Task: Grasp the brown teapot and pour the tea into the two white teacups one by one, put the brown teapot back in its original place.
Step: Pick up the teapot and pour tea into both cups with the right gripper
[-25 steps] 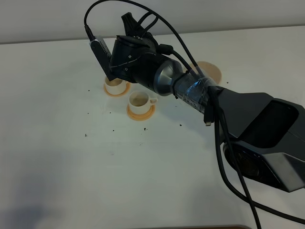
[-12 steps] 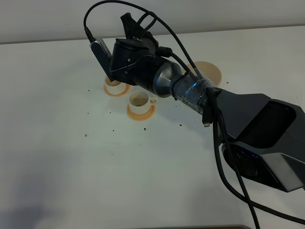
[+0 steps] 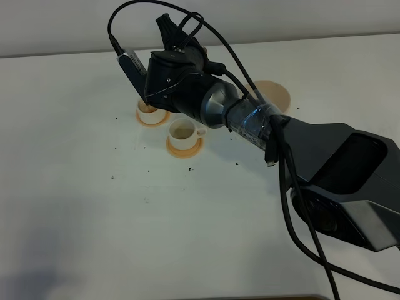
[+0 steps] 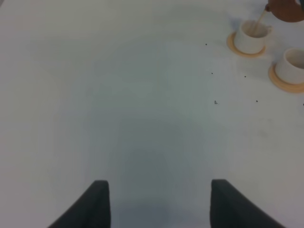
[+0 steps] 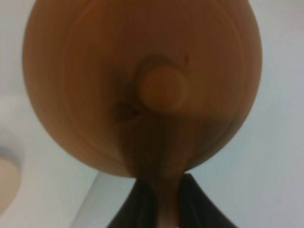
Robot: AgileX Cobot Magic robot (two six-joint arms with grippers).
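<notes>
Well away from the pale saucer (image 3: 275, 95), across the white counter (image 3: 94, 219), the right arm (image 3: 325, 162) reaches out over the two white teacups. Its right claw (image 5: 161, 209) is clamped tight on the loop handle of the brown teapot (image 5: 142, 85). The pot hangs tipped in the air, off the saucer (which lies bare), with its spout over the farther teacup (image 4: 250, 37), the one more distant from the saucer. A thin stream of tea (image 4: 260, 21) runs from the spout into that cup, so the step in hand is a pour. The nearer teacup (image 3: 182, 131), closer to the saucer, looks tan inside; whether it is filled I cannot tell. Each cup sits on an orange coaster (image 3: 185, 149). The left claw (image 4: 159, 204), beyond both cups from the saucer, hangs with jaws spread wide and nothing between them.

Next, I judge, the pot must be levelled gently to stop the stream without dripping. Then it goes either over the nearer teacup or back onto the saucer.
</notes>
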